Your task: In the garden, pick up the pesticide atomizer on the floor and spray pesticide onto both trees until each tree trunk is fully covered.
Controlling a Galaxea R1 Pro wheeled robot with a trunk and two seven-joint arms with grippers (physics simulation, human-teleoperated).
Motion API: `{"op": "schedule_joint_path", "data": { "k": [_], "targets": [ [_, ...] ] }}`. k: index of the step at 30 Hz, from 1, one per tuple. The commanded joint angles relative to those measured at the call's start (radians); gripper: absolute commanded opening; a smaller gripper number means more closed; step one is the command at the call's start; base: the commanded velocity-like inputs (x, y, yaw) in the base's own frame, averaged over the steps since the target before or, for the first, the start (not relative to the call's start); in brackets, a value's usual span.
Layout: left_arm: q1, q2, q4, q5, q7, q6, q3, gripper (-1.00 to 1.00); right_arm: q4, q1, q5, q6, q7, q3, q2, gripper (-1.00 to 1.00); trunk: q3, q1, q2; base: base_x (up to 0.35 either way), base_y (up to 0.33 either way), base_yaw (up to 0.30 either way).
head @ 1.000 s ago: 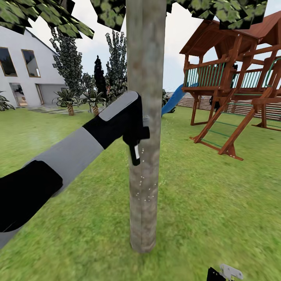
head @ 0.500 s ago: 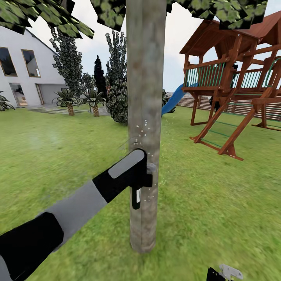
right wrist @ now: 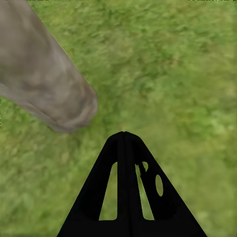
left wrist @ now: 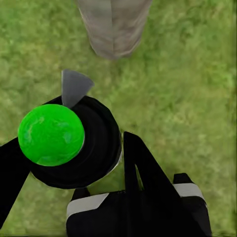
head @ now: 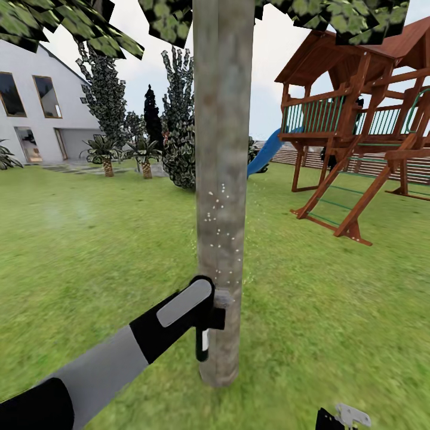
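A tree trunk [head: 220, 179], straight and mottled grey-brown, rises from the lawn in the middle of the head view. Fine white specks dot its bark around mid-height. My left gripper [head: 205, 334] is pressed close to the trunk's lower part, a little above the grass. In the left wrist view the left gripper [left wrist: 74, 148] is shut on the pesticide atomizer [left wrist: 51, 134], a black bottle with a bright green round top and a grey nozzle [left wrist: 74, 86] aimed toward the trunk's base [left wrist: 114, 24]. My right gripper [right wrist: 123, 140] hangs shut and empty over grass beside the trunk [right wrist: 44, 84].
A brown wooden playset [head: 358, 131] with a blue slide [head: 266, 154] stands to the right. A white house [head: 36, 101], dark narrow trees [head: 179, 113] and low palms [head: 107, 152] lie behind on the left. A slatted fence [head: 310, 156] runs at the back.
My left arm has moved down the trunk with the atomizer, from about mid-height to near the base. White specks now show on the bark above the gripper. The camera has not moved.
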Motion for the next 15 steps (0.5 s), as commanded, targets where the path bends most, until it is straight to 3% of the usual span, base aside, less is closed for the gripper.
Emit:
{"op": "schedule_joint_path", "data": {
  "k": [1,2,4,5,8,11,15],
  "targets": [
    [0.017,0.009,-0.002,-0.004,-0.022,0.006,0.000,-1.00,0.001,-0.001,-0.010,-0.003,0.009,-0.002,0.000,-1.00,-0.002,0.000,-0.002,0.000,0.000,0.000],
    [0.043,0.021,-0.003,-0.041,-0.070,0.003,0.003,-1.00,0.001,-0.001,-0.010,-0.004,0.009,-0.001,0.000,-1.00,-0.002,0.000,-0.002,0.000,0.000,0.000],
    [0.090,0.036,0.000,-0.155,-0.159,-0.012,0.005,-1.00,0.001,-0.001,-0.010,-0.005,0.010,-0.001,0.000,-1.00,-0.002,0.000,-0.002,0.000,0.000,0.000],
    [0.103,0.038,0.001,-0.176,-0.187,-0.019,0.006,-1.00,0.001,-0.001,-0.010,-0.005,0.010,-0.001,0.000,-1.00,-0.002,0.000,-0.002,0.000,0.000,0.000],
    [0.122,0.041,-0.001,-0.208,-0.255,-0.055,0.002,-1.00,0.000,-0.001,-0.010,-0.007,0.014,0.000,0.000,-1.00,-0.002,0.000,-0.002,0.000,0.000,0.000],
    [0.126,0.042,0.002,-0.214,-0.300,-0.092,-0.001,-1.00,-0.001,-0.001,-0.010,-0.006,0.012,0.001,0.000,-1.00,-0.002,0.000,-0.002,0.000,0.000,0.000],
    [0.153,0.061,0.009,-0.217,-0.424,-0.107,-0.001,-1.00,0.000,-0.001,-0.002,-0.007,0.008,0.001,0.000,-1.00,-0.002,0.000,-0.002,0.000,0.000,-0.035]
  ]
}}
